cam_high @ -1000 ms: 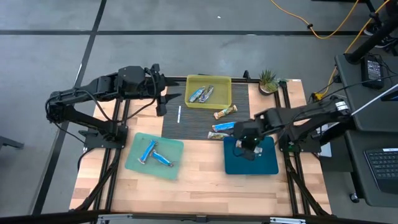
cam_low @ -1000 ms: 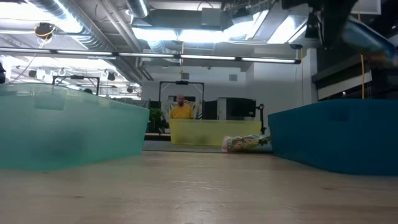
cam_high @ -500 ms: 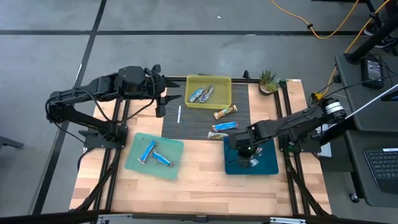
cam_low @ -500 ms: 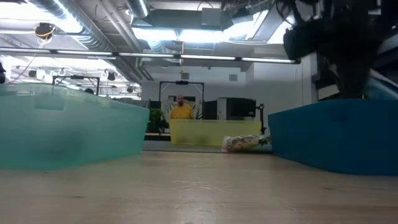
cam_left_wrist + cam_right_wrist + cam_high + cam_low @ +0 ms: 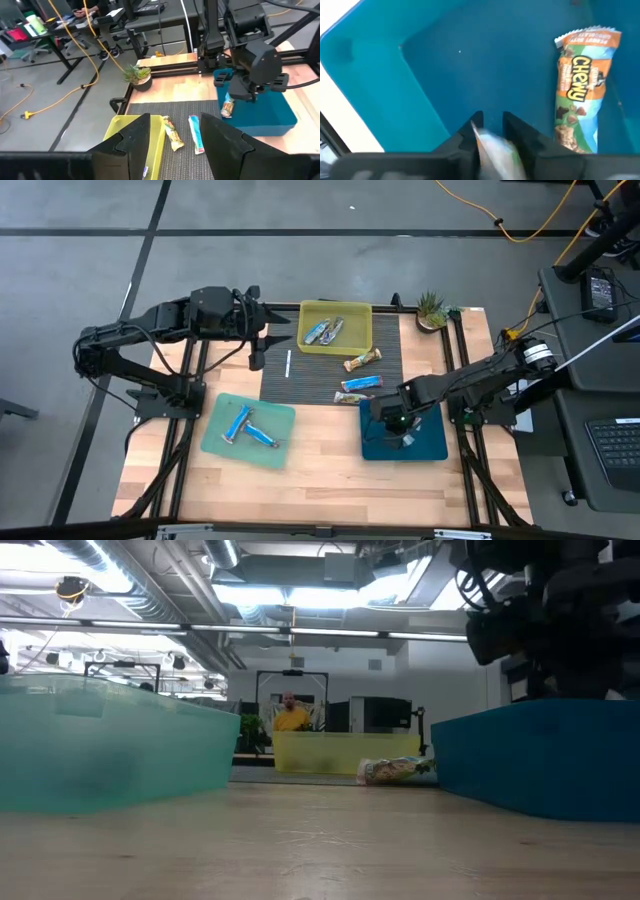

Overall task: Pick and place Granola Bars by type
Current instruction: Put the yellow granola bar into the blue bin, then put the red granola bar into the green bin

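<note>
My right gripper point(image 5: 398, 423) hangs over the dark blue tray point(image 5: 430, 442), starting to let go of a tan granola bar point(image 5: 227, 107). One tan Chewy bar point(image 5: 580, 110) lies flat on that tray's floor. A blue bar and a silvery-grey bar point(image 5: 325, 331) lie in the yellow tray point(image 5: 358, 310). Blue bars point(image 5: 245, 427) lie in the pale green tray point(image 5: 282, 418). On the dark mat lie a tan bar point(image 5: 362, 360) and a blue bar point(image 5: 360, 384), with a third bar point(image 5: 352, 397) beside the blue one. My left gripper point(image 5: 262, 340) waits open above the table's far left part. My right gripper has the bar's upper end point(image 5: 487, 137) between its two fingers, coming from above and pointing down. The bar hangs below the fingers point(image 5: 235, 92), lifted above the blue tray's floor, roughly upright.
A thin white stick point(image 5: 288, 364) lies on the mat's left edge. A small potted plant point(image 5: 432, 308) stands at the far right corner. Bare wood point(image 5: 320, 470) stretches between and in front of the green and blue trays. A person shows in the room beyond the table point(image 5: 291, 716).
My right gripper, now starting to let go of the bar, has moved toward the table's near edge and down over the blue tray, then almost stopped. The left arm has kept still.
</note>
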You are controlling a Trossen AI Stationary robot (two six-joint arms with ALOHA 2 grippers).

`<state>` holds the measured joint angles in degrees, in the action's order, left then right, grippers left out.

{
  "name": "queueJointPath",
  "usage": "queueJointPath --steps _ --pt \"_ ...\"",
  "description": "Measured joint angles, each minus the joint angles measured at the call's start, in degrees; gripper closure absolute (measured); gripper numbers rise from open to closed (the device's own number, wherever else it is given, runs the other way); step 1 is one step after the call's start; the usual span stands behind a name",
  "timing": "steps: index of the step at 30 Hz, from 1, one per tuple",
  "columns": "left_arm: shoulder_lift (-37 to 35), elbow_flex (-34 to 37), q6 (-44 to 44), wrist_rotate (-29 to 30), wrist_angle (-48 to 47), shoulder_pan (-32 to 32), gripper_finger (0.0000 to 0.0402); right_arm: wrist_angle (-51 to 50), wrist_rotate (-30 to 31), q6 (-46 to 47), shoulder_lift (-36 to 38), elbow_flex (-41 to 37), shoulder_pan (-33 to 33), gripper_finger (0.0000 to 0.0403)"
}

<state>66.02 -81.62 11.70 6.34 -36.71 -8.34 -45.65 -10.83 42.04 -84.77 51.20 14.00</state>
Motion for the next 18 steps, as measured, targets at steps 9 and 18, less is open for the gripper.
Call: queueJointPath --steps 9,18 --pt "0.00 0.00 -0.42 -0.53 0.00 0.00 0.0241 -3.54 7.67 1.38 0.00 4.63 -0.04 0.0172" --pt "0.00 0.00 -1.04 -0.53 0.00 0.00 0.0245 -12.59 21.32 0.83 0.02 11.84 -0.07 0.0117"
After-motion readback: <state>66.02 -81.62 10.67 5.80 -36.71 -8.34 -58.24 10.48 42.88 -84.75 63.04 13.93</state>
